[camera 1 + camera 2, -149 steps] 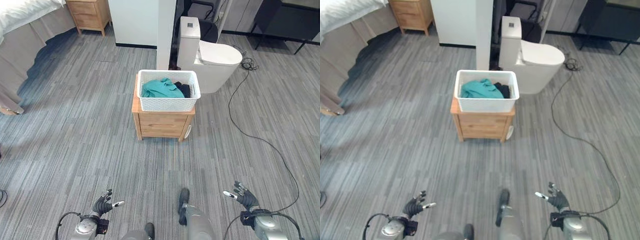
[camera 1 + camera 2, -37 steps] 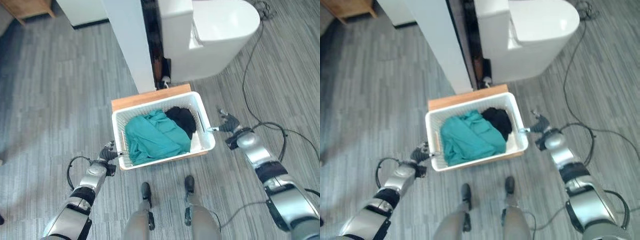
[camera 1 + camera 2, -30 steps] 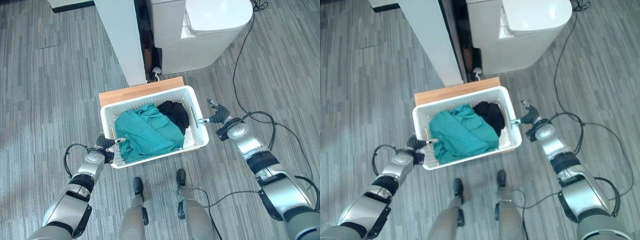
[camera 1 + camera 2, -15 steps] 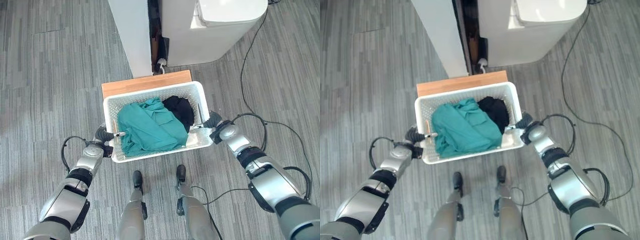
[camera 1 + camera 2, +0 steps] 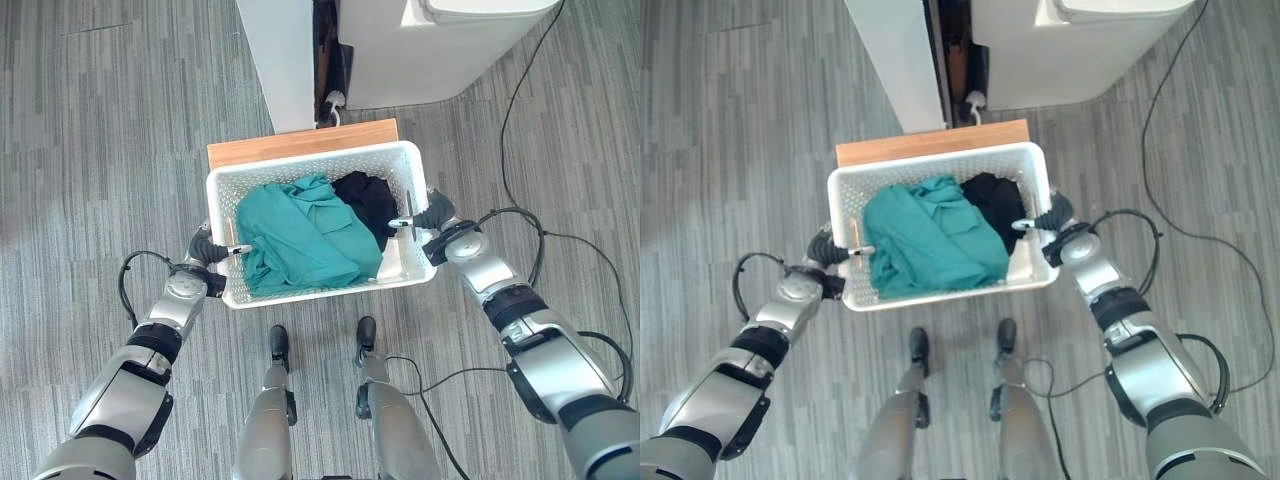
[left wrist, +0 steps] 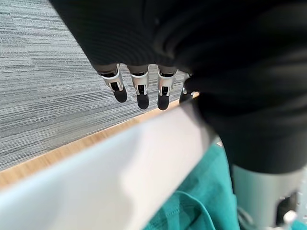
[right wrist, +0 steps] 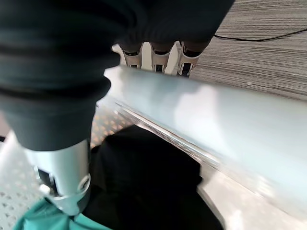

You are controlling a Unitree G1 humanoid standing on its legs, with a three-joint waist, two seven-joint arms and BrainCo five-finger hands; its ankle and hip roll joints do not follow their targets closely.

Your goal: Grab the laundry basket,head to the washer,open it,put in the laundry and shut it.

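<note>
The white laundry basket (image 5: 318, 230) sits on a low wooden cabinet (image 5: 300, 143), directly in front of the robot and between its two arms. It holds a teal garment (image 5: 300, 238) across the left and middle and a black garment (image 5: 368, 200) in the far right corner.

Left hand (image 5: 208, 250): positioned at the basket's left short wall. In the left wrist view the fingers (image 6: 139, 91) hang down outside the white rim (image 6: 120, 177), extended rather than curled, while the thumb (image 5: 238, 250) reaches over the rim to the inside. The rim lies between thumb and fingers; whether they press on it cannot be told.

Right hand (image 5: 435, 218): positioned at the basket's right short wall. In the right wrist view the fingers (image 7: 158, 60) run down the outer face of the rim (image 7: 201, 115) and the thumb (image 7: 67, 182) sits inside, above the black garment. The wall passes between thumb and fingers, again with no curl visible.

Behind the cabinet stand a white upright panel (image 5: 285, 60) and a white appliance (image 5: 440, 50). The floor (image 5: 100, 150) is grey striped carpet.
</note>
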